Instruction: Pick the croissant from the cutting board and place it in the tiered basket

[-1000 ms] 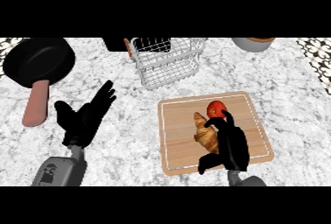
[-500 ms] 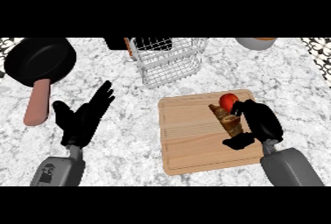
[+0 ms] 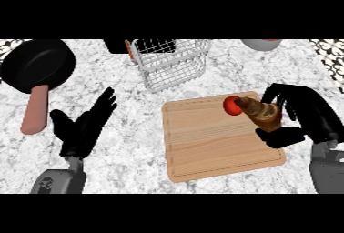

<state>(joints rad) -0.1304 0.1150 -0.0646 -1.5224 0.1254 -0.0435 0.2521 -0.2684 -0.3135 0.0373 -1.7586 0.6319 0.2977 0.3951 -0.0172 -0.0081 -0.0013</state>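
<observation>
Within the last second the right hand [image 3: 310, 119] has gone from lying over the middle of the cutting board [image 3: 208, 143] to standing at the board's right edge, and it now has the croissant [image 3: 262, 113] in its grasp: fingers arch over the far side of the pastry and the thumb curls under its near end. The croissant has moved with it, from nearer the board's middle to the far right corner, where it stands tilted with one tip pointing up and to the left. That tip touches or overlaps the red round fruit [image 3: 232, 105] beside it. Whether the pastry has cleared the wood cannot be told from this steep angle.

The left hand [image 3: 80, 129] has not shifted. It rests open on the counter [image 3: 134, 154] left of the board, fingers spread toward the far edge and holding nothing.

For the task, this means the pick looks made or all but made, and the carry has not begun. The tiered basket [image 3: 169, 68] stands just beyond the board's far left corner, so the held croissant is across the board from it. The next move probably calls for a lift and a sweep to the far left, high enough to pass the wire rim — and clear of the red fruit, which could roll if nudged. The black pan [image 3: 35, 63] at the counter's far left is well out of the way.
</observation>
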